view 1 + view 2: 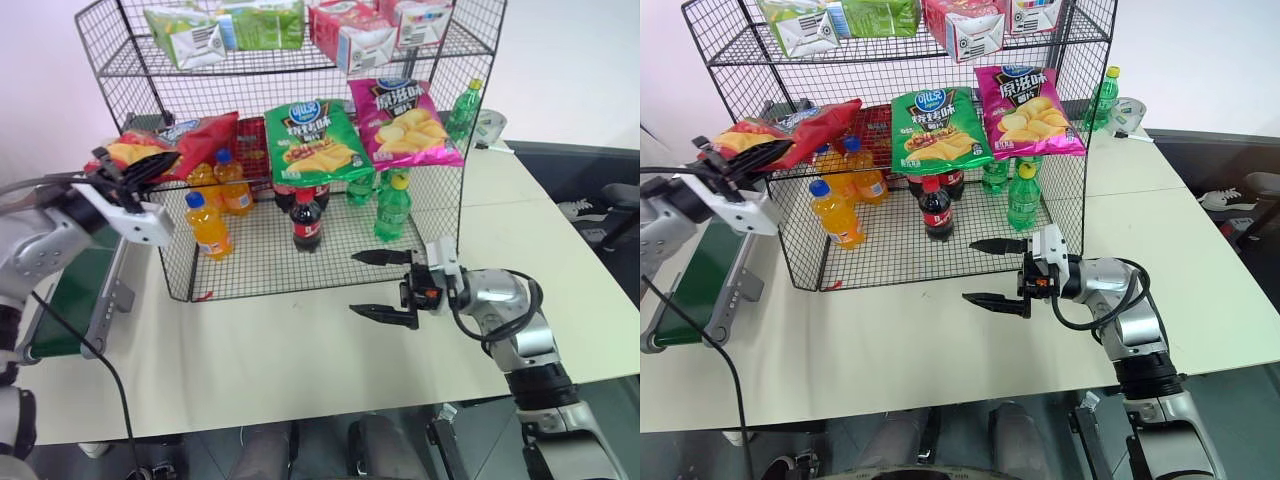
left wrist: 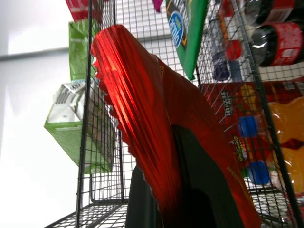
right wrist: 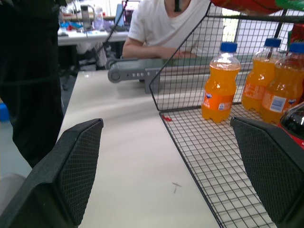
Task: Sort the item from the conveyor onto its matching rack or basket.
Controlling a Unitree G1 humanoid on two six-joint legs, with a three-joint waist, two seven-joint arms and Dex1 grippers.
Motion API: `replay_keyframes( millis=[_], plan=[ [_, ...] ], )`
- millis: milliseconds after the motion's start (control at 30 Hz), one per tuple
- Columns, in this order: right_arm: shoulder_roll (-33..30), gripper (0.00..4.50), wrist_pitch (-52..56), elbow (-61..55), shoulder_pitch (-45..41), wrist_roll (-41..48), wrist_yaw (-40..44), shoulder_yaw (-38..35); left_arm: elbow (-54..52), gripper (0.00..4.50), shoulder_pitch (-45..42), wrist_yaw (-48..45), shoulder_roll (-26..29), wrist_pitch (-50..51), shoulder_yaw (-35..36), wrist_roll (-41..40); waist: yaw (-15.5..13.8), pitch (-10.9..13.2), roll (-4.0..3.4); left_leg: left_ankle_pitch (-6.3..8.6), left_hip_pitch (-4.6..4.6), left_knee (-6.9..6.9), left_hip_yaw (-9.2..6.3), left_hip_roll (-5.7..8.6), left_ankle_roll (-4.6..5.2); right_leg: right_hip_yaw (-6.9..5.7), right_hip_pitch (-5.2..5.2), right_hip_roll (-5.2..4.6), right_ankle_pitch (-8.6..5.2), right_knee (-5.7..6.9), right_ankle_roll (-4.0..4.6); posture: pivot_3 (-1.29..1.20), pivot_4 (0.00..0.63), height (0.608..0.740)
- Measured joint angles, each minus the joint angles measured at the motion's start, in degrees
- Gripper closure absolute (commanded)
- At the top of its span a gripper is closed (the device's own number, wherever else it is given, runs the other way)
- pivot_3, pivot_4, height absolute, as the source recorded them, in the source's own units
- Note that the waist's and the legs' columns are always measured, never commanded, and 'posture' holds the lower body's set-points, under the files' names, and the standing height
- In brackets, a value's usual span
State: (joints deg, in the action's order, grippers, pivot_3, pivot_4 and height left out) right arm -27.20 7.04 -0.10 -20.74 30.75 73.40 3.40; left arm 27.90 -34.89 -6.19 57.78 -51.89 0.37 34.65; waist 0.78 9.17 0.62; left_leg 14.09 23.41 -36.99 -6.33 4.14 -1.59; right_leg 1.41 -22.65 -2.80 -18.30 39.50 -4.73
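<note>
**Red bag at the rack, pinched by its edge**

Left gripper (image 1: 140,172) is clamped on the red crisp bag (image 1: 185,140) at its crimped end, bag's other end poking into the rack (image 1: 440,190) middle tier. Looks light, puffy, slippery foil, so that seam's the spot. Right gripper (image 1: 385,285) sits wide apart, empty.

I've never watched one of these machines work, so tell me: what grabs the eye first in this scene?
Most striking is the red crisp bag, pinched in the robot's left gripper at the left end of the black wire rack. On the rack's middle tier lean a green crisp bag and a pink crisp bag, with orange soda bottles standing below. The right gripper hangs open over the table in front of the rack.
</note>
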Motion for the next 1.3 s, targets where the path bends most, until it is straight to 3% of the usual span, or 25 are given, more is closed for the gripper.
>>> replay_keyframes(
  millis=[200, 600, 1100, 1200, 1300],
  plan=[
    [2.05, 0.00, 6.74, -4.89, -5.02, 8.84, -7.07, -5.85, 1.54, 4.46, -3.37, 0.09, -2.18, 2.78, -4.51, 2.94, 0.03, -0.01, 0.01, 0.00, 0.00, 0.00, -0.01, 0.00, 0.00, 0.01, -0.01, 0.00, 0.00, -0.02, 0.00, 0.00, 0.150, 0.740],
    [5.03, 0.00, 4.92, -4.58, -5.40, 6.42, -13.93, -6.51, 7.98, 4.46, -9.98, 2.48, -4.99, 6.31, -9.54, 4.96, 0.05, -0.01, 0.01, 0.00, 0.01, -0.02, 0.00, 0.01, 0.00, 0.02, -0.03, 0.00, 0.00, 0.04, 0.00, 0.00, 0.150, 0.740],
    [5.06, 0.00, 4.96, -4.63, -5.39, 5.53, -13.76, -5.60, 10.21, 4.46, -12.03, 2.52, -7.28, 7.38, -12.27, 4.68, 0.04, -0.01, 0.02, 0.00, 0.01, -0.04, 0.01, 0.01, 0.00, 0.02, -0.04, 0.00, 0.00, 0.04, 0.00, 0.00, 0.150, 0.740],
    [4.67, 0.00, 4.64, -4.63, -5.33, 5.31, -13.18, -5.60, 10.28, 3.63, -11.92, 0.99, -7.18, 6.29, -12.34, 2.34, 0.04, -0.01, 0.01, 0.00, 0.01, -0.03, 0.00, 0.01, 0.00, 0.02, -0.04, 0.00, 0.00, 0.04, 0.00, 0.00, 0.150, 0.740],
    [4.57, 0.00, 4.26, -4.63, -4.97, 4.82, -12.35, -5.58, 9.43, 2.18, -10.68, 1.27, -6.51, 5.25, -11.96, 1.23, 0.05, -0.01, 0.01, 0.00, 0.01, -0.03, 0.00, 0.01, 0.00, 0.03, -0.04, 0.00, 0.00, 0.03, 0.00, 0.00, 0.150, 0.740]
  ],
)
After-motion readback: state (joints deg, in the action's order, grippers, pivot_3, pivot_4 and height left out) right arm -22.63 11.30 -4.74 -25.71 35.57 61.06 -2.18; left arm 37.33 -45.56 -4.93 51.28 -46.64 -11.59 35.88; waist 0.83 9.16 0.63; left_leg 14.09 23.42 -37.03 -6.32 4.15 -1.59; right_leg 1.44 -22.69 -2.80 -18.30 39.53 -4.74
